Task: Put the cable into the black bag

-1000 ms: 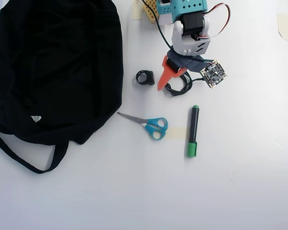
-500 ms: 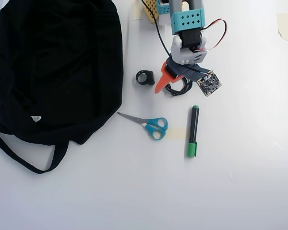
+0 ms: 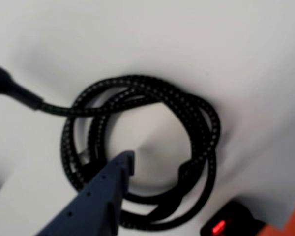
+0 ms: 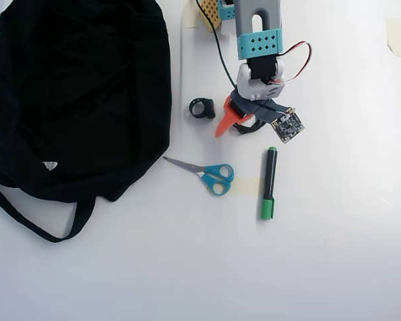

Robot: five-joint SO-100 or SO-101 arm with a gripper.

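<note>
One arm is reaching down over a white table (image 4: 334,267), its gripper (image 4: 235,124) hanging directly above the cable (image 3: 196,128). Nearest the wrist camera, a dark blue finger (image 3: 105,191) is pointing into the middle of the coil, its tip lying over the inner loops on the left side; an orange finger (image 4: 222,122) is showing at the lower right corner of that view, outside the coil. The jaws are standing apart, with nothing clamped between them. The cable is lying flat on the table in a loose round coil of braided black cord, one tail leading off to the upper left of the wrist view. In the overhead view only a small arc of it is showing under the gripper.

Just left of the orange finger, a small black ring (image 4: 202,108) is sitting apart from it. Below, blue-handled scissors (image 4: 210,175) and a green marker (image 4: 269,182) are lying well clear of the coil. Farthest off, at the left of the overhead view, the black bag (image 4: 80,93) is lying spread out, its strap (image 4: 27,217) trailing below it.
</note>
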